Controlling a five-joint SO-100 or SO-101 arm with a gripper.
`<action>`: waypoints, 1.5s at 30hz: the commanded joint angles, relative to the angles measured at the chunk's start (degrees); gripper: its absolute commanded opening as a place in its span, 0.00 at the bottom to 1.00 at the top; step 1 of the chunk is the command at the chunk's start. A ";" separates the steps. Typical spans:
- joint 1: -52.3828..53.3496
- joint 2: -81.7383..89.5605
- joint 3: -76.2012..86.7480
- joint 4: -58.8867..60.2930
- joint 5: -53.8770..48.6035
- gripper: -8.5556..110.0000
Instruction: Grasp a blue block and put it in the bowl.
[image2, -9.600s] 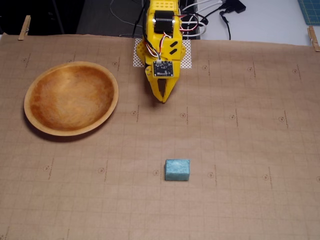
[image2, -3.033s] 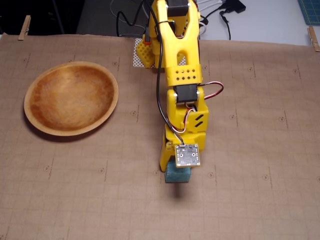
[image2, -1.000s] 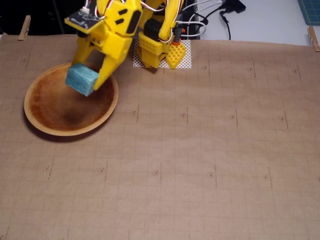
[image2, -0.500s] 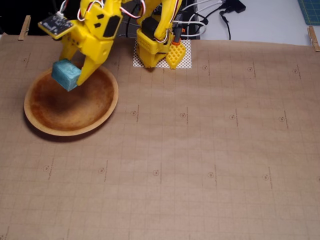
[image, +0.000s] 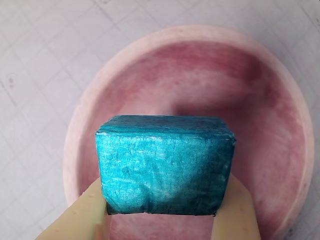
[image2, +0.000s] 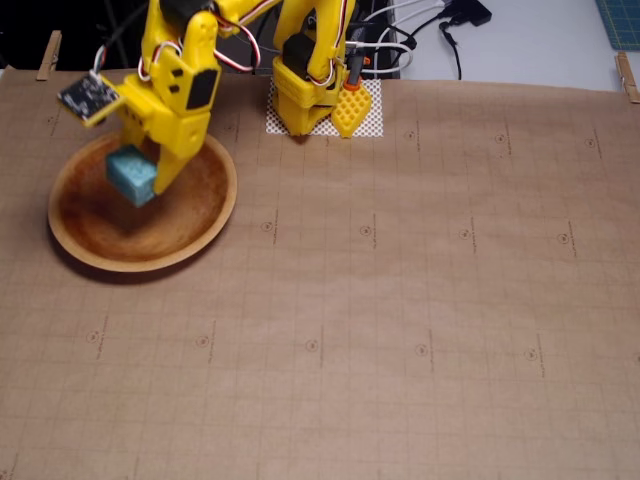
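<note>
End effector (image2: 135, 180) clamped on the blue block (image2: 132, 175), one finger pressed against each side as the wrist view shows (image: 165, 165); half a second ago it held the block over the far rim, and now it has swung further in and dipped, so the block hangs above the bowl's (image2: 215, 215) hollow, seemingly not yet touching wood. That leaves only the release, by my judgement. Behind it, the yellow arm (image2: 180, 70) folds steeply down from its base at the desk's (image2: 420, 300) far edge.

My table wears brown gridded paper (image2: 420, 300), pinned by 2 wooden clothespins (image2: 48, 54) at its far corners; black cables (image2: 455, 30) trail behind.
</note>
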 joint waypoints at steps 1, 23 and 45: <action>-0.53 -1.05 -4.13 -2.99 0.44 0.05; 1.85 -13.10 -4.22 -10.81 2.11 0.05; 5.71 -14.77 -3.87 -10.72 2.02 0.26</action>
